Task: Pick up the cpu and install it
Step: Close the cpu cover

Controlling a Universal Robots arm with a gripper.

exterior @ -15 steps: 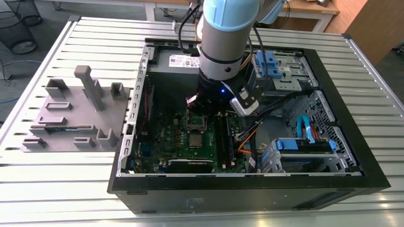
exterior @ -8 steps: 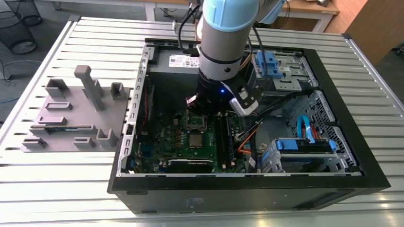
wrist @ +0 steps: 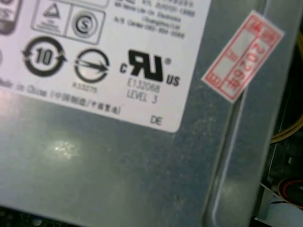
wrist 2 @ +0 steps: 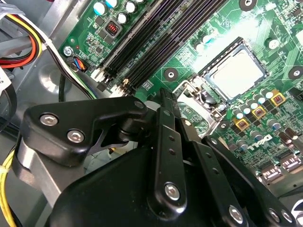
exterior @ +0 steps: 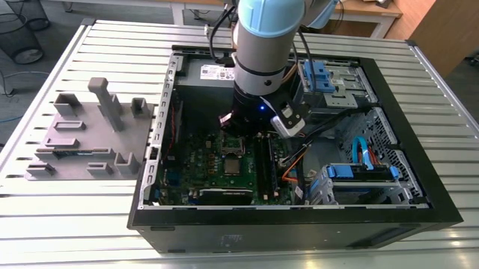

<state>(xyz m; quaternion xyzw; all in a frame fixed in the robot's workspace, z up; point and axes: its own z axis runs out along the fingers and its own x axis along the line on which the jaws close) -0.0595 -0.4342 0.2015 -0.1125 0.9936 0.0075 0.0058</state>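
Where the second wrist view looks across the board (wrist 2: 189,52), you see the cpu (wrist 2: 236,73) lying flat in its socket (wrist 2: 210,78), silver top up. A metal bracket (wrist 2: 195,92) stands just beside the socket, between it and the gripper (wrist 2: 164,100). The gripper is near the cpu but not touching it. It is clenched shut, and nothing shows in its grasp. The memory slots (wrist 2: 147,42) run to the left of the socket.

The exterior view gives you what the wrist cameras miss. The arm (exterior: 262,50) reaches down into the open case (exterior: 299,218), and the cpu shows as a small grey square on the board just clear of it. The case sits on a slatted table (exterior: 75,224), with a grey tray (exterior: 90,134) at the exterior view's left.

The first wrist view faces a grey metal box (wrist: 118,161) with a white label (wrist: 94,47) and a red sticker (wrist: 244,54).
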